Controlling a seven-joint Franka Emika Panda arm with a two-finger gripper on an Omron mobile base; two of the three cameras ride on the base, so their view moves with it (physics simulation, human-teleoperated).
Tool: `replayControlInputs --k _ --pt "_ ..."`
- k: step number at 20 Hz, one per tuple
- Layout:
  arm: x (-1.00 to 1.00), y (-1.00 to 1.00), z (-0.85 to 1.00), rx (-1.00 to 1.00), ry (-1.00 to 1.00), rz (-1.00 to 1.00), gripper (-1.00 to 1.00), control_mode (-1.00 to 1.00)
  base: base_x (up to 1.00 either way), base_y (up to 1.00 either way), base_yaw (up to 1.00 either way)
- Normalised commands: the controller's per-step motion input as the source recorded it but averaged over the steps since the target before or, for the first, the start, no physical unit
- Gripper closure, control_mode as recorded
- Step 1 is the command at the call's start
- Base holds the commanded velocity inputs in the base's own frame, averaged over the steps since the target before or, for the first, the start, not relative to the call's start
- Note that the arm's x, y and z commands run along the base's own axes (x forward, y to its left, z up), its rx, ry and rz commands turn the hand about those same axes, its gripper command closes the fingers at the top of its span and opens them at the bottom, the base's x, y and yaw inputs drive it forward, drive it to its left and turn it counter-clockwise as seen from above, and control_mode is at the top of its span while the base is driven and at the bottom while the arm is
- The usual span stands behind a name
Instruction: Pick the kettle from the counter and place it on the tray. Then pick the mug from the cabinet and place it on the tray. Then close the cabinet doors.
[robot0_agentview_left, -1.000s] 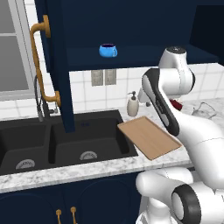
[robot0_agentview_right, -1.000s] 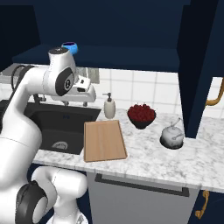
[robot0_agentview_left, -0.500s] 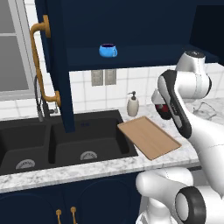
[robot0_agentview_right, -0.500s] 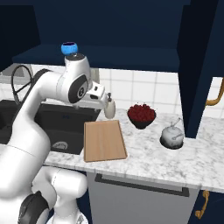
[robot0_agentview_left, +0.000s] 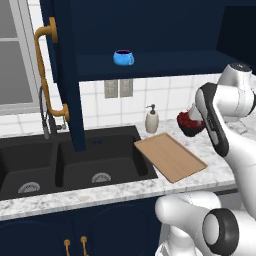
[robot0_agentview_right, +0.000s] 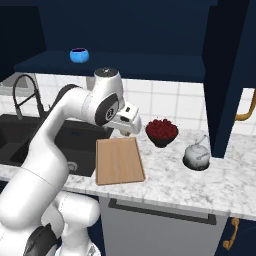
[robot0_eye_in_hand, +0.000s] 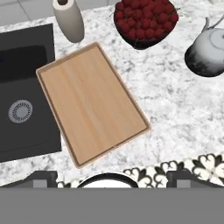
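Fingers spread wide and empty, the gripper (robot0_agentview_right: 134, 131) hangs above the tray (robot0_eye_in_hand: 91, 103); the kettle (robot0_eye_in_hand: 209, 51) waits beyond, best grasped by its arched handle.

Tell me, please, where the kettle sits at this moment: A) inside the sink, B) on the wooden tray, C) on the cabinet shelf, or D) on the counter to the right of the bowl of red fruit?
D: the kettle stands on the marble counter right of the fruit bowl, apart from the bare tray.
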Motion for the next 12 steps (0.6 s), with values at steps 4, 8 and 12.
replayControlInputs --k 4,8,12 --pt "-0.03 -0.54 -0.26 0.0 0.0 -0.15 -1.0 -1.0 0.0 0.0 0.0" --pt "0.0 -0.55 -0.25 0.0 0.0 -0.17 -1.0 -1.0 0.0 0.0 0.0" --pt "0.03 -0.37 -0.24 0.0 0.01 -0.16 -1.0 -1.0 0.0 0.0 0.0"
